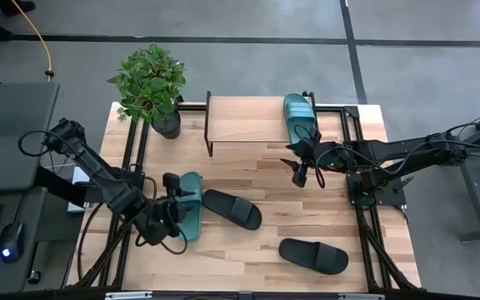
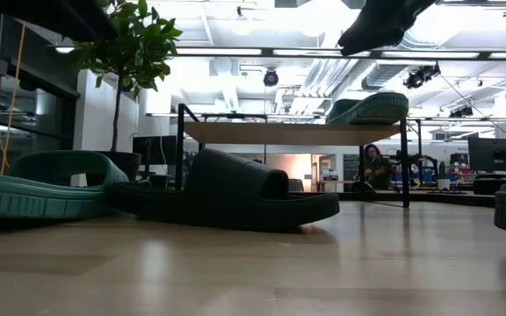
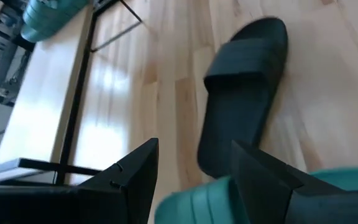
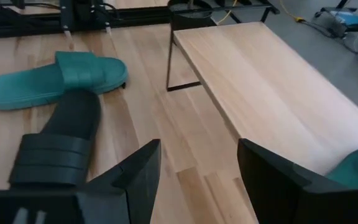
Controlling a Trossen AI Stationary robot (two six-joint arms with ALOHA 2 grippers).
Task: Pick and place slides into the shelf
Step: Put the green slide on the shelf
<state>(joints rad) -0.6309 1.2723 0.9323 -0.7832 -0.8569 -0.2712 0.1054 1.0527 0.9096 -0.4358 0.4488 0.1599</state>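
Note:
One teal slide (image 1: 300,117) lies sole-down on the right end of the shelf's plank top (image 1: 248,121). A second teal slide (image 1: 192,204) lies flat on the table at the left, and a black slide (image 1: 232,208) rests right beside it. Another black slide (image 1: 312,255) lies near the front right. My left gripper (image 1: 173,193) is open and hovers over the table's teal slide (image 3: 197,205), whose end shows below its fingers. My right gripper (image 1: 301,173) is open in the air in front of the shelf (image 4: 260,81), with nothing between its fingers.
A potted plant (image 1: 150,83) stands at the table's far left corner, next to the shelf's left end. Black metal frame rails (image 1: 132,158) run along the table's left and right sides. Bare wood lies between the shelf and the slides.

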